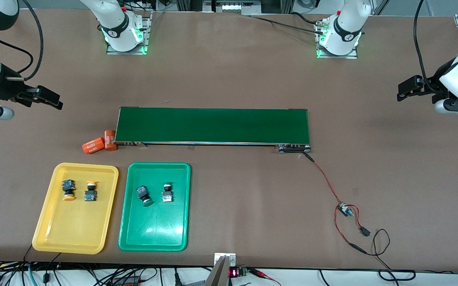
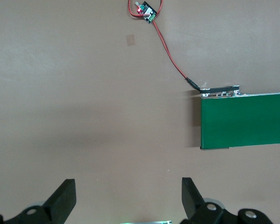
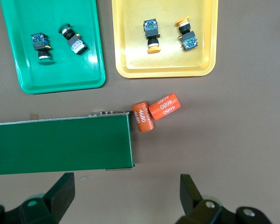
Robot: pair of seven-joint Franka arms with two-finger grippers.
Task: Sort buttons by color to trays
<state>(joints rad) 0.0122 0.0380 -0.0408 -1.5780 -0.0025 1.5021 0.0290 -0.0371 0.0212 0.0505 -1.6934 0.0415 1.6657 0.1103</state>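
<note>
Left claw [image 1: 400,92] wide | right claw [image 1: 56,102] wide | buttons [image 1: 68,189] lying flat in trays [image 1: 44,234]

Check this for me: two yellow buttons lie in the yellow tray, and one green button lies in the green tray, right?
Not quite: the green tray holds two green buttons, not one, as the front view shows. The two yellow buttons do lie in the yellow tray.

The conveyor belt [image 2: 244,120] runs off the left wrist view's edge at three o'clock, and off the right wrist view's at nine o'clock. White print on two orange cylinders [image 1: 99,142] is partly too small to read.
</note>
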